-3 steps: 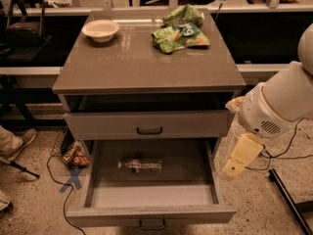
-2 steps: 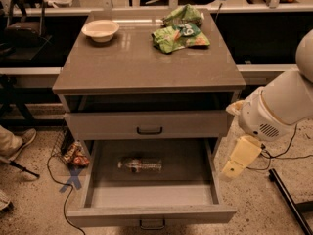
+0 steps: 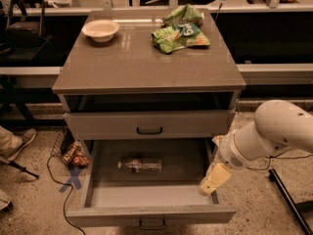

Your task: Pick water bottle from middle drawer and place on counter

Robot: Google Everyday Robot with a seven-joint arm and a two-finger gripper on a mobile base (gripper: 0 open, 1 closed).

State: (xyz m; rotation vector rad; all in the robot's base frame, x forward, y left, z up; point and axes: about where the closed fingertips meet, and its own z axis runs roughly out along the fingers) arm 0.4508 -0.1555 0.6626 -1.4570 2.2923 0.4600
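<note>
The water bottle (image 3: 140, 165) lies on its side in the open middle drawer (image 3: 151, 214), near the back, a little left of centre. The counter (image 3: 146, 62) is the grey-brown top of the drawer cabinet. My gripper (image 3: 213, 179) hangs from the white arm (image 3: 274, 131) at the right, over the drawer's right front corner. It is to the right of the bottle and apart from it, holding nothing that I can see.
A white bowl (image 3: 100, 30) stands at the counter's back left. Green snack bags (image 3: 181, 31) lie at the back right. The upper drawer (image 3: 149, 125) is shut. A cable and blue tape (image 3: 68, 180) lie on the floor at left, by a shoe (image 3: 14, 141).
The arm and gripper have lowered clearly and moved left, closer over the drawer's right side. The bottle has not moved.
</note>
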